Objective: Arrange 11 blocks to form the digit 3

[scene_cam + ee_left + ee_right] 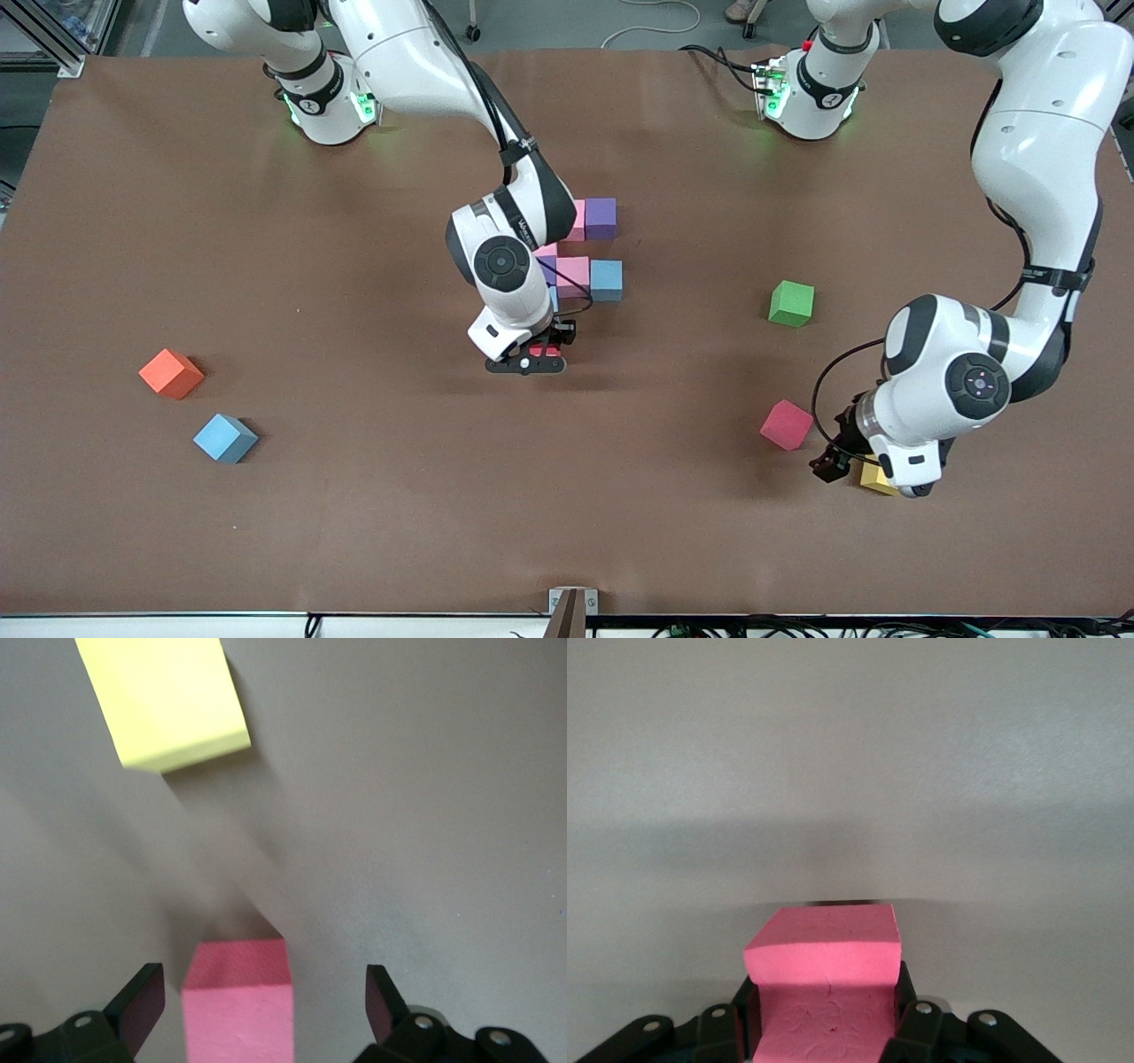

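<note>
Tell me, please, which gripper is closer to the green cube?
Left. The left gripper, open, hangs low beside the yellow cube, toward the left arm's end like the green cube. The right gripper, shut on a pink cube, is mid-table by the block cluster.

Brown table, grey floor
A brown table top [354, 496] fills the view; grey floor [549, 22] runs along its top edge, a white cable [651, 27] trailing across it
</note>
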Controlling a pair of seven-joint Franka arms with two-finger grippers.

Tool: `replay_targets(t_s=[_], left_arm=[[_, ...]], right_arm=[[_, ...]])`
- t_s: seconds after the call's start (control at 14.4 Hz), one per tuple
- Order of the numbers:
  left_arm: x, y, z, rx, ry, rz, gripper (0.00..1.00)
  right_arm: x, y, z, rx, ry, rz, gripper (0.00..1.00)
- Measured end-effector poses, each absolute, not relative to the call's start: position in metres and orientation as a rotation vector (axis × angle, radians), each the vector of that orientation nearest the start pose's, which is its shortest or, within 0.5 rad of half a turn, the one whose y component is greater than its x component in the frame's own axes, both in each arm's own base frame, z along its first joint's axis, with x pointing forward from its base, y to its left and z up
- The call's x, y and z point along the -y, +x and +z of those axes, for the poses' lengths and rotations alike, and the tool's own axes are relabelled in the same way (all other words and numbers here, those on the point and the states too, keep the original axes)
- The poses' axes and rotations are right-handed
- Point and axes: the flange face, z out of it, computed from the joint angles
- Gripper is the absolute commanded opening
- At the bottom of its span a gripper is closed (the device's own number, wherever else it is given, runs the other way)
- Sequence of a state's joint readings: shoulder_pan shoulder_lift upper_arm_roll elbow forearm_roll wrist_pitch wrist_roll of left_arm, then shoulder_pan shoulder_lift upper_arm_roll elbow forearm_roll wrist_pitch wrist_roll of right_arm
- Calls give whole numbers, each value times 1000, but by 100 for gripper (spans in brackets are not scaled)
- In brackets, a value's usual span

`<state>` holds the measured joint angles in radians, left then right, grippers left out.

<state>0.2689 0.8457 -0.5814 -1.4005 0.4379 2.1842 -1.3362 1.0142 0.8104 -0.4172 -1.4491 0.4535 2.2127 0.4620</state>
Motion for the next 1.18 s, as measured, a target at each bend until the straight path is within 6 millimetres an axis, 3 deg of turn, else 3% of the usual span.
replay_targets(t_s=[0.21, 0.49, 0.9, 1.18], left_arm=[[135, 723, 253, 1562, -2841, -9, 100], [134, 723, 249, 1567, -2835, 0, 100], [134, 718, 226, 1533, -2824, 68, 100], [133, 716, 226, 1488, -2831, 82, 100]], right_arm=[[-473, 549, 234, 7, -3069, 7, 1], [-473, 550, 233, 34, -3087, -14, 2], [-471, 550, 230, 46, -3094, -21, 2], [-469, 549, 224, 48, -3105, -10, 2]])
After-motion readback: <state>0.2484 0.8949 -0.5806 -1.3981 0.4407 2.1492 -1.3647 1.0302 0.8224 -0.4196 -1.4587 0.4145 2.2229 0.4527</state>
